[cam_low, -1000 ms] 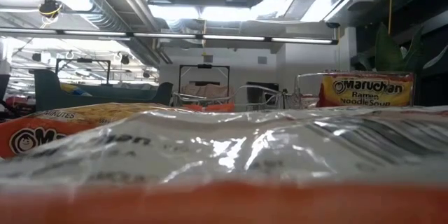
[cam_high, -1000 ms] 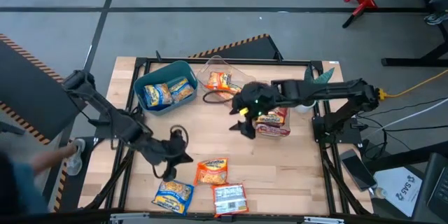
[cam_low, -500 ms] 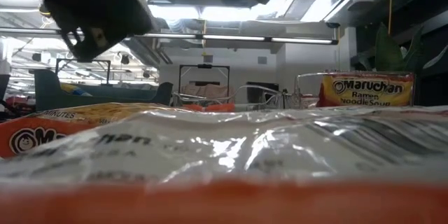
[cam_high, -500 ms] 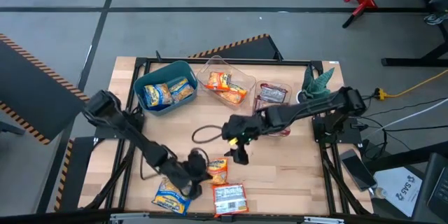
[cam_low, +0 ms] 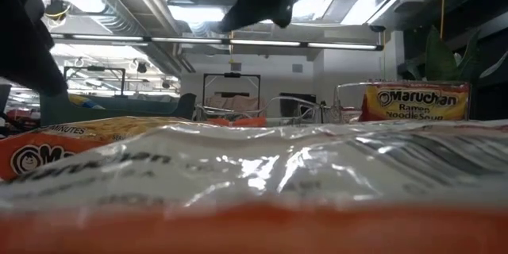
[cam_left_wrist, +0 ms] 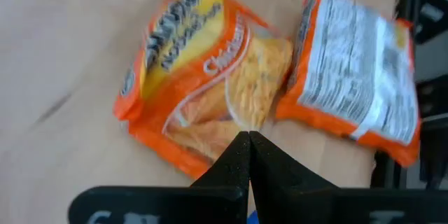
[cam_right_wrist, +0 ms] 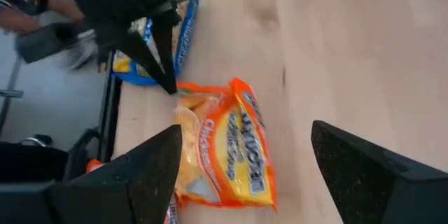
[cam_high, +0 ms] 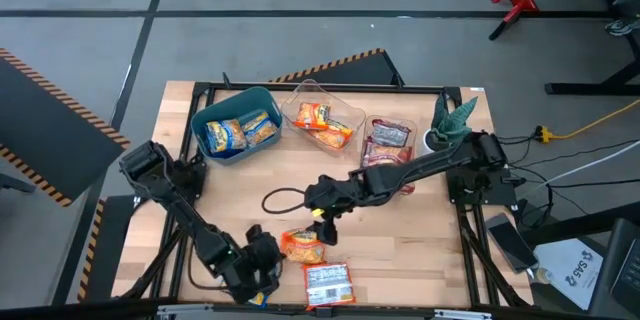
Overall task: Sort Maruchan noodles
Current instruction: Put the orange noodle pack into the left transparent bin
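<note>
An orange noodle packet point(cam_high: 303, 247) point(cam_left_wrist: 203, 91) point(cam_right_wrist: 224, 154) lies flat near the table's near edge. An orange-edged packet point(cam_high: 327, 283) point(cam_left_wrist: 350, 77) lies beside it with its white printed back up. A blue one point(cam_right_wrist: 157, 49) lies to its left, mostly hidden under my left arm. My left gripper point(cam_high: 268, 255) point(cam_left_wrist: 248, 136) is shut, its tips at the orange packet's left edge. My right gripper point(cam_high: 322, 212) point(cam_right_wrist: 246, 129) is open and hovers just beyond the same packet's far side. My left gripper's shut fingertips point(cam_right_wrist: 170, 87) point down at the orange packet's edge point(cam_left_wrist: 241, 127), next to the blue packet. I cannot tell whether they touch either packet.
A teal bin point(cam_high: 262, 93) at the far left holds blue-yellow packets. One clear container point(cam_high: 345, 110) holds two orange packets, and another point(cam_high: 388, 145) holds red ones. A black cable loop point(cam_high: 283, 200) lies mid-table. A small plant point(cam_high: 452, 120) stands at the far right. Packets point(cam_low: 254, 167) fill the lower half of the low view.
My left gripper has moved toward the near edge and a little right, ending over the blue packet beside the orange one. My right gripper has left the red-packet container and travelled left and toward the near edge, stopping by the orange packet.
</note>
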Controlling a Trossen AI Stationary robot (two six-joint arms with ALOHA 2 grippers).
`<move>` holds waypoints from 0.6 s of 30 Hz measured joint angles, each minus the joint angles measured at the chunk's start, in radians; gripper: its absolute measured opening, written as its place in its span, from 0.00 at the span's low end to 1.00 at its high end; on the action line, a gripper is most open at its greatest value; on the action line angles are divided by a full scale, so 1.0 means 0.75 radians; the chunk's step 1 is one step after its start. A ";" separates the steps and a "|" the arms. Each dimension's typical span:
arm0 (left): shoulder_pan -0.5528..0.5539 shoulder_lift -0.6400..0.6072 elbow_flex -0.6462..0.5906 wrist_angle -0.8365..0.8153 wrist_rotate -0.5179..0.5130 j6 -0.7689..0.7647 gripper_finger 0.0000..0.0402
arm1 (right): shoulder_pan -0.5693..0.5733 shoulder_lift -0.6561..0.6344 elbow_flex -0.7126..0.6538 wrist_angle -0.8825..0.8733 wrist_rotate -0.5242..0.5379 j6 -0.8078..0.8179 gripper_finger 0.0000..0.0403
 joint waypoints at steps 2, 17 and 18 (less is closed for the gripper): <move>-0.019 0.006 -0.003 0.005 -0.074 -0.006 0.00 | 0.000 0.026 0.000 0.020 0.011 0.007 0.75; -0.005 0.149 -0.005 0.186 -0.127 -0.058 0.00 | -0.001 0.105 0.000 0.037 -0.001 0.035 0.75; -0.011 0.150 -0.005 0.182 -0.127 -0.070 0.00 | -0.001 0.106 0.000 0.037 -0.001 0.032 0.75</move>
